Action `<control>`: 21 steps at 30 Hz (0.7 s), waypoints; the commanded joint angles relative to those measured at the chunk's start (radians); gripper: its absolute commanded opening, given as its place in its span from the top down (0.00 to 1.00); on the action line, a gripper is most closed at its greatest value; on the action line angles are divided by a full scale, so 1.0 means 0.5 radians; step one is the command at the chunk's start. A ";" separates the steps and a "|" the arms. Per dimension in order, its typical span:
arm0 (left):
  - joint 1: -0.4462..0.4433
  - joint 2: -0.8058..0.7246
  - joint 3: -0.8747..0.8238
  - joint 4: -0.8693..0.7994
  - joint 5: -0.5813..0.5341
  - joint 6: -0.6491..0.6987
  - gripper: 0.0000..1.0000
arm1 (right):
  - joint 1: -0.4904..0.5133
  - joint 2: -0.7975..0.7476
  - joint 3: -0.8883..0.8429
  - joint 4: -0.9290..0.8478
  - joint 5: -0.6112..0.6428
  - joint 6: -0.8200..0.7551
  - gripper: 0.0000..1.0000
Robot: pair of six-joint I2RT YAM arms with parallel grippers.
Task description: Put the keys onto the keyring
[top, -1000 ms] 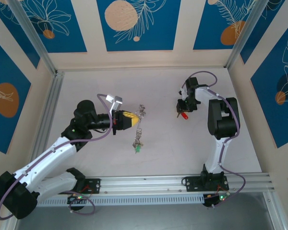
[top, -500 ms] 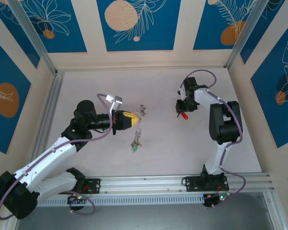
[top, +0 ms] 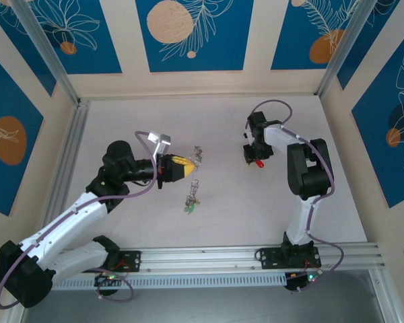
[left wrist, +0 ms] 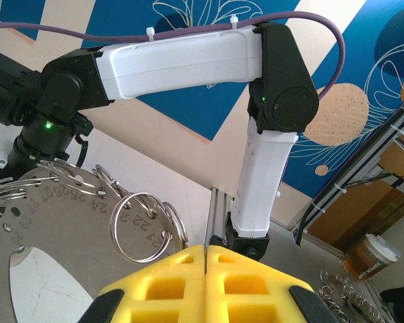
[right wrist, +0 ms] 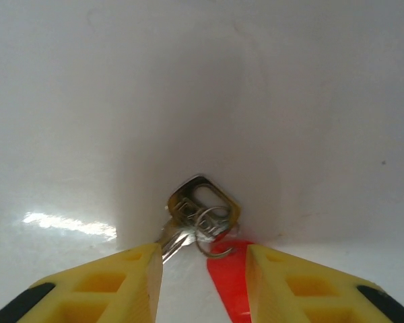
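1. While the left claw (top: pixel 182 166) is clenching on the keyring (top: pixel 198 157) left of centre, a short string of keys ending in a green key (top: pixel 188 209) is trailing from it toward the near side.
2. Seen from the left wrist, its yellow fingers (left wrist: pixel 168 286) are pressing together with no gap, and the keyring's numbered plate (left wrist: pixel 60 222) is sticking out beside them, carrying a split ring (left wrist: pixel 143 227).
3. Far right, the right claw (right wrist: pixel 200 262) is standing released, jaws apart and straddling the red key (right wrist: pixel 195 202), which is lying flat on the tabletop (right wrist: pixel 289 101). Its red tag (right wrist: pixel 230 282) is sitting just beside one finger.
4. Closing from here is risking a pinch on the tag or the small ring alone, because the key is lying so flat. It would likely be skidding or pivoting out.
5. Pressing lower is risking the fingertips scraping the tabletop.
6. A thin plate edge is giving the left claw little to hold, so the keyring may be slipping or twisting. The trailing keys may be swinging and spoiling the threading.
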 commanded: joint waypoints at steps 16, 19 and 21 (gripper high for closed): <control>0.048 -0.013 -0.008 0.166 0.083 -0.050 1.00 | 0.032 0.079 0.086 -0.037 0.095 -0.076 0.72; 0.050 -0.007 -0.011 0.171 0.084 -0.055 1.00 | 0.038 0.080 0.085 -0.035 0.099 -0.076 0.74; 0.052 -0.007 -0.011 0.172 0.085 -0.056 1.00 | 0.036 0.079 0.089 -0.038 0.097 -0.078 0.76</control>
